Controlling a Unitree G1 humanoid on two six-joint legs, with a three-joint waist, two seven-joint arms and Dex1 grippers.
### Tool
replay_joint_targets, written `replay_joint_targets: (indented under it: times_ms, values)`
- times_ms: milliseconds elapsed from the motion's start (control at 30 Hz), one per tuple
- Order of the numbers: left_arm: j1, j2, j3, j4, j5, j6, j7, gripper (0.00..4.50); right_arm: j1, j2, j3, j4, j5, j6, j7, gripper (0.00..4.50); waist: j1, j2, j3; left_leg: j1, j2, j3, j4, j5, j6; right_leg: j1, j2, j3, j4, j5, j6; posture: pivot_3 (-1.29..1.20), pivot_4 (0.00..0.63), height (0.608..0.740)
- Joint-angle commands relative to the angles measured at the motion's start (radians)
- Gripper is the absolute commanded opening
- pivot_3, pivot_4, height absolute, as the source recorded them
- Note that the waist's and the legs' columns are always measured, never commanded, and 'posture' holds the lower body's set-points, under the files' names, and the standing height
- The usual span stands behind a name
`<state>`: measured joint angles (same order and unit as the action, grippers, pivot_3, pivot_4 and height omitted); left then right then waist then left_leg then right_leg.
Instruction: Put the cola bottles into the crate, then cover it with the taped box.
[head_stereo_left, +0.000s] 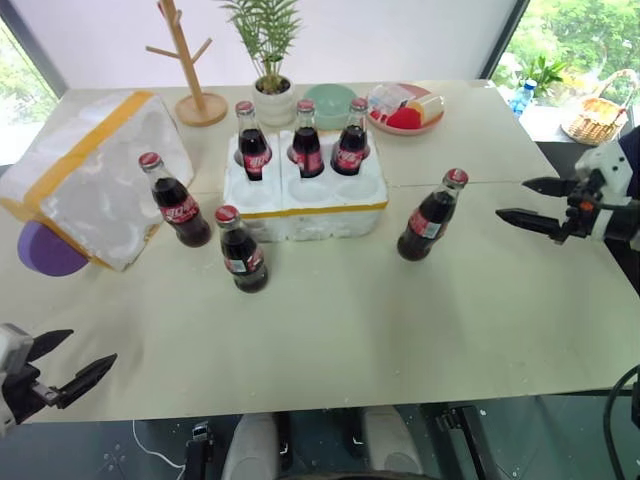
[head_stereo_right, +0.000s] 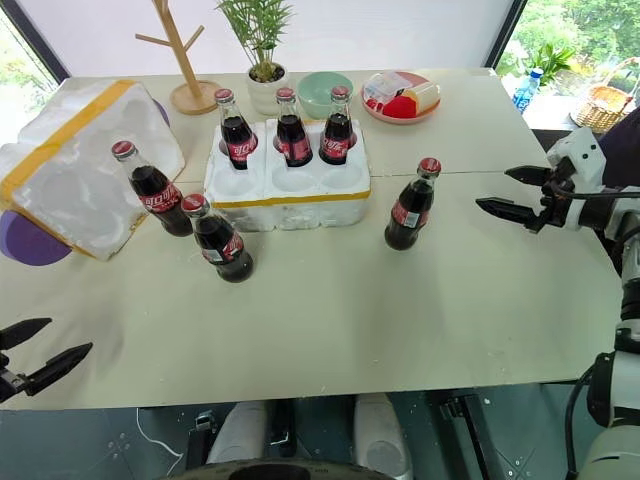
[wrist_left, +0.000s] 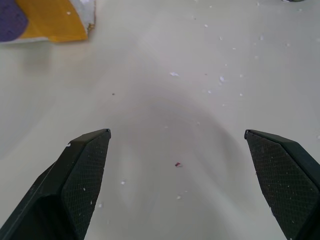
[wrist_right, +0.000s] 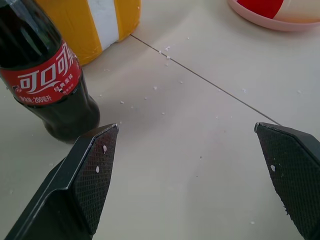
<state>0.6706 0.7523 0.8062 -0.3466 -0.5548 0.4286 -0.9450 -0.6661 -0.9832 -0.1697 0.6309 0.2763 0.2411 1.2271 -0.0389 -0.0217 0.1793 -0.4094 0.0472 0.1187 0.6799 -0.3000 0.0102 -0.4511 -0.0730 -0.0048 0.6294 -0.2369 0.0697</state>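
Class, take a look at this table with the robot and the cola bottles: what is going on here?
A two-armed robot is partway through packing cola bottles into a white foam crate. Three bottles already stand in the crate's back row; three more stand loose on the table. Two are by the crate's left front corner and one to its right. The right gripper is open, empty and aimed at that bottle. The left gripper hangs open near the table's front edge. The taped box lies tilted at the left.

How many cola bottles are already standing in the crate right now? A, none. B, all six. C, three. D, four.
C: three bottles stand in the crate's back row, and three more stand on the table outside it.
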Motion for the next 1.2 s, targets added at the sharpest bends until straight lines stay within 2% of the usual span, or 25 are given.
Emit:
replay_joint_targets:
  times_ms: [33, 500, 633, 833, 900, 1067, 1200]
  values:
    - [0.012, -0.008, 0.028, -0.032, -0.011, 0.004, -0.009, 4.48, 0.004, -0.011, -0.023, -0.009, 0.007, -0.015, 0.004, 4.5, -0.005, 0.0, 0.0, 0.0, 0.0, 0.0, 0.0, 0.0, 0.0, 0.0, -0.001, 0.0, 0.0, 0.0, 0.0, 0.0, 0.15, 0.74]
    - [-0.028, -0.027, 0.02, -0.054, -0.029, 0.042, 0.024, 4.48, 0.023, -0.005, -0.029, -0.006, 0.016, -0.016, 0.0, 4.5, -0.006, 0.001, 0.0, 0.0, -0.001, 0.001, 0.0, 0.002, 0.003, 0.0, -0.004, -0.004, 0.001, 0.0, 0.0, 0.0, 0.15, 0.74]
    - [-0.065, -0.029, 0.016, -0.086, -0.05, 0.056, 0.05, 4.48, 0.038, -0.011, -0.03, -0.045, 0.044, 0.019, 0.046, 4.5, -0.004, 0.001, 0.0, 0.0, -0.002, 0.001, 0.001, 0.002, 0.003, 0.001, -0.004, -0.004, 0.001, 0.0, 0.0, 0.0, 0.15, 0.74]
    - [-0.229, -0.034, -0.083, -0.146, -0.088, 0.098, 0.139, 4.48, 0.059, -0.091, -0.055, -0.185, 0.112, 0.152, 0.145, 4.5, 0.001, 0.003, 0.0, 0.0, -0.003, 0.0, 0.001, 0.002, 0.003, 0.002, -0.004, -0.005, 0.002, 0.0, 0.001, 0.0, 0.15, 0.74]
    - [-0.328, -0.029, -0.124, -0.132, -0.107, 0.124, 0.18, 4.48, 0.085, -0.131, -0.079, -0.268, 0.159, 0.219, 0.18, 4.5, 0.005, 0.003, 0.0, 0.001, -0.003, 0.0, 0.002, 0.002, 0.004, 0.003, -0.003, -0.006, 0.002, 0.001, 0.001, 0.0, 0.15, 0.74]
    - [-0.578, -0.027, -0.262, -0.002, 0.009, 0.073, 0.282, 4.48, 0.168, -0.196, -0.18, -0.498, 0.335, 0.44, 0.235, 4.5, 0.022, 0.003, 0.0, 0.004, -0.002, -0.001, 0.003, 0.002, 0.004, 0.008, 0.001, -0.007, 0.002, 0.001, 0.001, 0.0, 0.15, 0.74]
    - [-0.731, -0.04, -0.343, 0.1, 0.047, 0.056, 0.314, 4.48, 0.254, -0.204, -0.286, -0.675, 0.458, 0.574, 0.218, 4.5, 0.027, 0.003, -0.001, 0.005, 0.0, -0.002, 0.004, 0.002, 0.004, 0.009, 0.005, -0.007, 0.002, 0.002, 0.003, 0.0, 0.15, 0.74]
